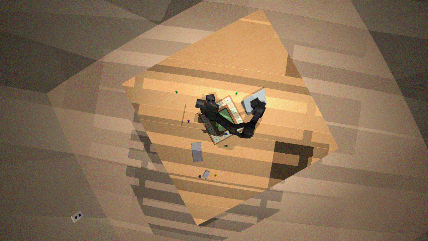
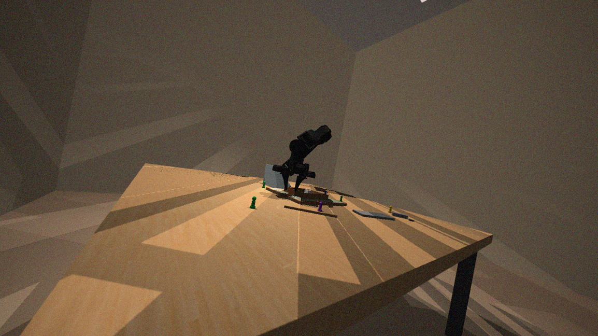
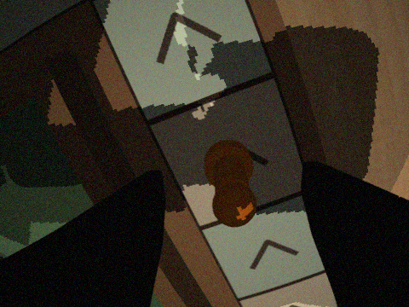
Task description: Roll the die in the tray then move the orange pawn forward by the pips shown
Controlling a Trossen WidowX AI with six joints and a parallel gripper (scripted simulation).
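Jaws of the gripper [image 3: 230, 268] stand partly open and hold nothing, one dark finger [image 3: 80, 268] on each side of the wrist view, with the orange pawn [image 3: 230, 182] upright between and beyond them on a shaded square of the board [image 1: 236, 115], touching neither. From above, three green pawns [image 1: 176, 91], one purple [image 1: 188, 121], one blue [image 1: 226, 134] and one yellow [image 1: 215, 175] show

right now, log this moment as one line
phase: pawn approach | gripper: open, holding nothing, above small orange pawn | pawn: upright on arrow-marked board track

pawn [image 3: 230, 183] on board track [image 3: 187, 51], between end effector [image 3: 233, 234] fingers, tray [image 1: 225, 117] inside track
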